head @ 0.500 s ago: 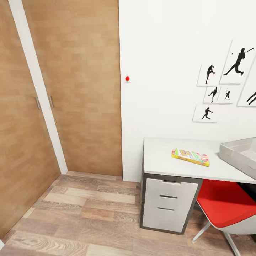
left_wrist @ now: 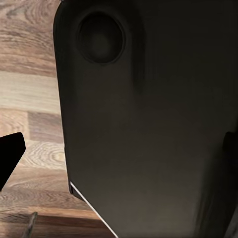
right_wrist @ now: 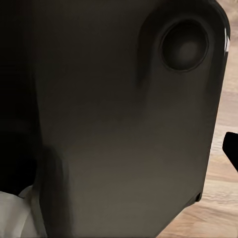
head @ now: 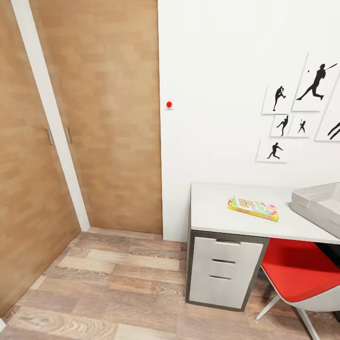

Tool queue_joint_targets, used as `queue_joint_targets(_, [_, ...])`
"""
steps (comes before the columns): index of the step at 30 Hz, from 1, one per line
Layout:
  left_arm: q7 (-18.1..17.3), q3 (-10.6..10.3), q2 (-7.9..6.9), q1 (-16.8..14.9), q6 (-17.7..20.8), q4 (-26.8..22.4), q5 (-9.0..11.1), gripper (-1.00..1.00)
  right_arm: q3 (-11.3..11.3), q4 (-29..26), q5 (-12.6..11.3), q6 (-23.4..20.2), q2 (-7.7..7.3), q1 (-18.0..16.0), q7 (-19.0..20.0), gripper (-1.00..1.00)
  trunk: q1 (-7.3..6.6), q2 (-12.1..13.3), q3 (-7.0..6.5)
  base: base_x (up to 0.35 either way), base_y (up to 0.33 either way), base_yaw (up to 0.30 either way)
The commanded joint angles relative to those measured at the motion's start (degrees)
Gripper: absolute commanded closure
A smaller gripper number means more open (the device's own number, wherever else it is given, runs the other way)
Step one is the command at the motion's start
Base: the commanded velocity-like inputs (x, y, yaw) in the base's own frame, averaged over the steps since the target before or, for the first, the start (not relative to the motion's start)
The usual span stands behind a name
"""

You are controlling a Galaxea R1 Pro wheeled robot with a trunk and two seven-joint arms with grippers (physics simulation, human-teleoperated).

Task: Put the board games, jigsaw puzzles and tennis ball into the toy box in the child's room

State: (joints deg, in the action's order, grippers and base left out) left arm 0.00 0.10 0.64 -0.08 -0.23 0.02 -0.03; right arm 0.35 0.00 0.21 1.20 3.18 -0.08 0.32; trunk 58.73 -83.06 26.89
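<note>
In the head view, a yellow-green-red board game (head: 253,208) lies flat on the pale grey top of the table (head: 212,212), near its front edge. To its right, the light grey toy box (head: 315,202) stands on the same top, cut off by the picture's right edge. The jigsaw puzzles, the tennis ball and the bed are out of view. In the left wrist view a dark robot panel (left_wrist: 148,124) sits close over wooden floor, with a black tip (left_wrist: 10,158) at the edge. The right wrist view has a similar dark panel (right_wrist: 124,114) and a black tip (right_wrist: 231,148).
A white three-drawer unit (head: 224,274) sits under the table's left end. A red chair (head: 295,276) is tucked in to its right. Wooden wardrobe doors (head: 108,118) fill the left and back. Wooden floor (head: 113,288) lies open before them. Baseball silhouettes (head: 302,108) hang on the white wall.
</note>
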Motion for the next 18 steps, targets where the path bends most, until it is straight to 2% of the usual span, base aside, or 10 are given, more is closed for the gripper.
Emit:
queue_joint_targets(1, [0.0,0.0,-0.02,0.0,0.0,0.0,0.0,-1.00,0.0,0.0,0.0,0.3,0.28,0.0,0.0,-1.00,0.00,0.0,0.04,0.000,0.000,0.000])
queue_joint_targets(8, [0.0,0.0,-0.09,0.0,0.0,0.0,0.0,-1.00,0.1,0.0,-0.1,1.8,0.50,0.0,0.0,-1.00,0.00,0.0,0.20,0.000,0.000,-0.066])
queue_joint_targets(18, [0.0,0.0,-0.09,0.0,0.0,0.0,0.0,-1.00,0.0,0.0,-0.4,3.3,0.64,0.0,0.0,-1.00,0.00,0.0,0.61,0.000,0.000,-0.210])
